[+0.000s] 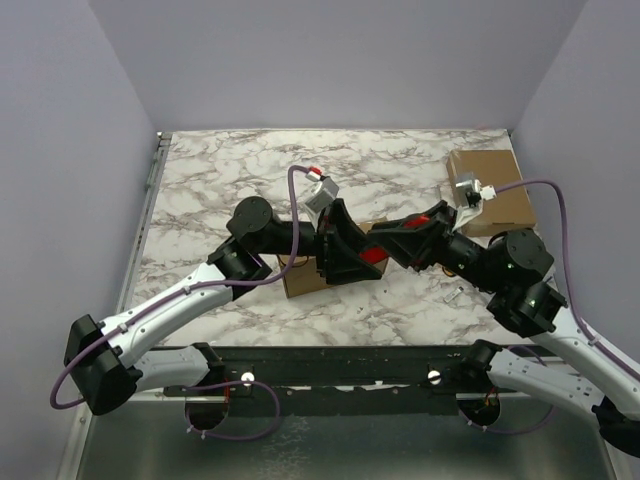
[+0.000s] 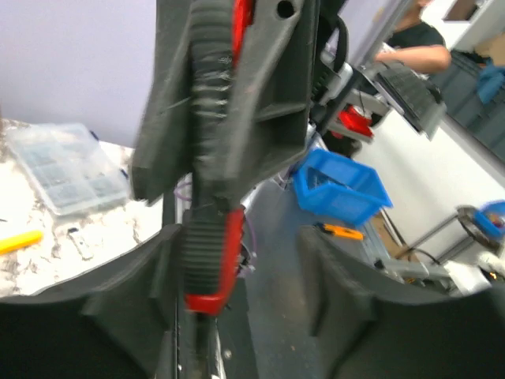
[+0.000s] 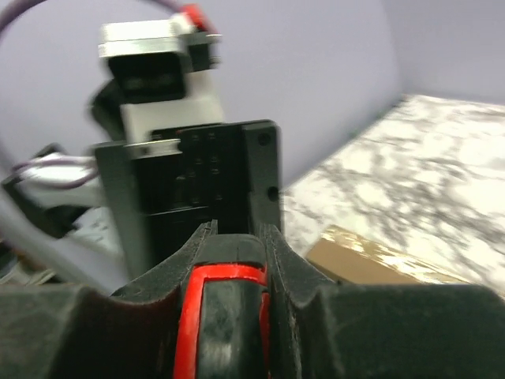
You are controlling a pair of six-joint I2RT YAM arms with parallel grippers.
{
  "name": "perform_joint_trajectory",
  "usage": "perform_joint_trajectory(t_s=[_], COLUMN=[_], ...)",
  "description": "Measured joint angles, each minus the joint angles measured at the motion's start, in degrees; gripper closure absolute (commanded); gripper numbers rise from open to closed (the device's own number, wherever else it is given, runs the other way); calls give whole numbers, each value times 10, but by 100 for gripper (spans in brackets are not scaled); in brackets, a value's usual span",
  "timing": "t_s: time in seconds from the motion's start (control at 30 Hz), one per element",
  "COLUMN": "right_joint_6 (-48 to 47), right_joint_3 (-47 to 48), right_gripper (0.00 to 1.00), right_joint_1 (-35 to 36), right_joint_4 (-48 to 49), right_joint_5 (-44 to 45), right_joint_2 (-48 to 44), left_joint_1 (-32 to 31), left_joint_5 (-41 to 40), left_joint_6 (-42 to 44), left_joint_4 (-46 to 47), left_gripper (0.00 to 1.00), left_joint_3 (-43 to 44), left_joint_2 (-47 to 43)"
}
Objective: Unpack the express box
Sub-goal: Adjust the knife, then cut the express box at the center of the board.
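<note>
Express box [image 1: 298, 276] lies in the middle of the marbled worktop [image 1: 220, 170], a little toward its near edge. It is mostly hidden under the left gripper [image 1: 358, 255] and the right gripper [image 1: 388, 243], which meet above it. The left pair of fingers is released, and the right pair is grasping. Another cardboard box [image 1: 495, 195] sits at the far right corner, before the lilac walls [image 1: 330, 60].

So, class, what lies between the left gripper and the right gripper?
A black-and-red tool: the right gripper clamps it, and it sits inside the open left gripper. Both wrist views show this.
</note>
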Motion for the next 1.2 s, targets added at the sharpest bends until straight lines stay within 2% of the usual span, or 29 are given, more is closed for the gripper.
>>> perform_joint_trajectory(t_s=[0.1, 0.23, 0.4, 0.53, 0.7, 0.9, 1.2], right_joint_6=[-18, -58, -131, -186, -235, -249, -238], right_joint_3=[12, 52, 54, 54, 54, 54, 54], right_gripper=[99, 99, 99, 99, 99, 99, 99], right_joint_1=[0, 3, -2, -2, -5, -36, -77], right_joint_4=[-57, -148, -191, -190, -169, -158, -148], right_joint_5=[97, 271, 419, 482, 513, 484, 402], right_joint_2=[2, 24, 37, 54, 82, 103, 111], left_joint_1=[0, 0, 0, 0, 0, 0, 2], left_joint_5=[-47, -168, -316, -349, -351, -359, -345], left_joint_6=[48, 125, 196, 253, 377, 488, 532], left_joint_4=[-40, -132, -182, -193, -238, -301, -325], left_gripper=[8, 2, 2, 2, 1, 1, 1], left_joint_3=[1, 1, -1, 2, 17, 75, 116], left_joint_2=[-11, -38, -76, -45, 58, 132, 187])
